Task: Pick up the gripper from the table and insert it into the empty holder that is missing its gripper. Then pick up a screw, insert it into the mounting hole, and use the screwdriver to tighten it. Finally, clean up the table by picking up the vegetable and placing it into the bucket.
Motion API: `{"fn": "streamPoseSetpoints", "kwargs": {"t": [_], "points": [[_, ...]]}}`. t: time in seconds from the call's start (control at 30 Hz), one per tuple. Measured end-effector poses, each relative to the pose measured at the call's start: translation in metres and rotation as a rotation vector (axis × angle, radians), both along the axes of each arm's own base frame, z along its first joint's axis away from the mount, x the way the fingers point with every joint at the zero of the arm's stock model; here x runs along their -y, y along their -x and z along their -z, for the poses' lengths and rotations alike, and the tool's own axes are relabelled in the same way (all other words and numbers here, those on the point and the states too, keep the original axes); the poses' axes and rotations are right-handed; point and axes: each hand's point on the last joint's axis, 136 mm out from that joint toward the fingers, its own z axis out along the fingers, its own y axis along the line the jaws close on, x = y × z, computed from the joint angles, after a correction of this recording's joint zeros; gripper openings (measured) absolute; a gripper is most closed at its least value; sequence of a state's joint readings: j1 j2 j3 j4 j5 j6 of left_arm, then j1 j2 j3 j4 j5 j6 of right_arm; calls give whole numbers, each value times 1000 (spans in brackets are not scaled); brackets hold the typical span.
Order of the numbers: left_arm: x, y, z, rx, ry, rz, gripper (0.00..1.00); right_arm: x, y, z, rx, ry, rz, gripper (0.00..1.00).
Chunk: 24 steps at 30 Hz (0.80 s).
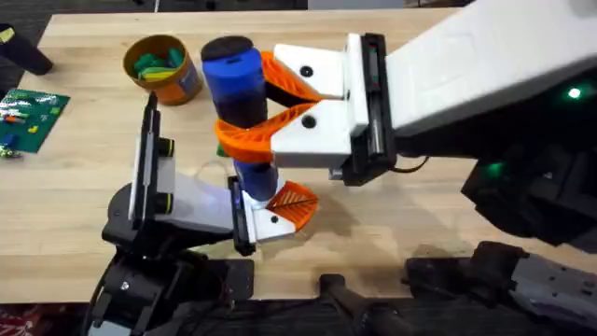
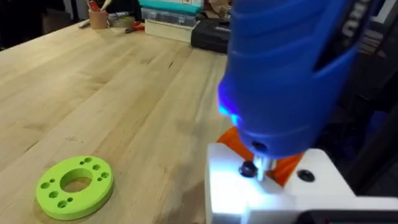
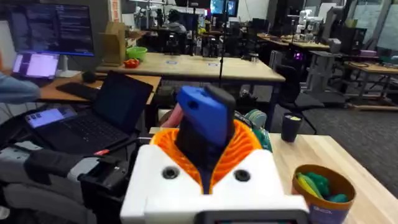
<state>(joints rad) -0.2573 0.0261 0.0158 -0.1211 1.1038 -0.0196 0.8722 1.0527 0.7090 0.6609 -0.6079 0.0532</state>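
Bucket (image 1: pixel 163 67): far-left counter (image 1: pixel 420 224), green pieces inside.
Left claw: under the screwdriver's tip.
Screwdriver (image 1: pixel 238 84): upright over holder (image 1: pixel 270 219); likely rigid, smooth; grasp thick barrel.
Right claw (image 1: pixel 280 103): pinching screwdriver barrel.

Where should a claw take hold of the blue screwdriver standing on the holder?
Grip the thick upper body of the screwdriver, just below its black cap, coming in level from the side as the right claw does; the body stands upright and round, and its tip is seated at the holder.
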Motion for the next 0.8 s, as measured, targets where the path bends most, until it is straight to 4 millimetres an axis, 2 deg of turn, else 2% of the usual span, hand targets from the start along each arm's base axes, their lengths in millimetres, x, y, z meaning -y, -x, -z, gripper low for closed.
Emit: {"fn": "streamPoseSetpoints", "kwargs": {"t": [0.57, 0.8], "points": [[0, 0, 0, 0, 0, 0, 7, 9, 5, -9, 12, -12, 2, 46], [0, 0, 0, 0, 0, 0, 7, 12, 0, -5, -1, 4, 18, 46]]}}
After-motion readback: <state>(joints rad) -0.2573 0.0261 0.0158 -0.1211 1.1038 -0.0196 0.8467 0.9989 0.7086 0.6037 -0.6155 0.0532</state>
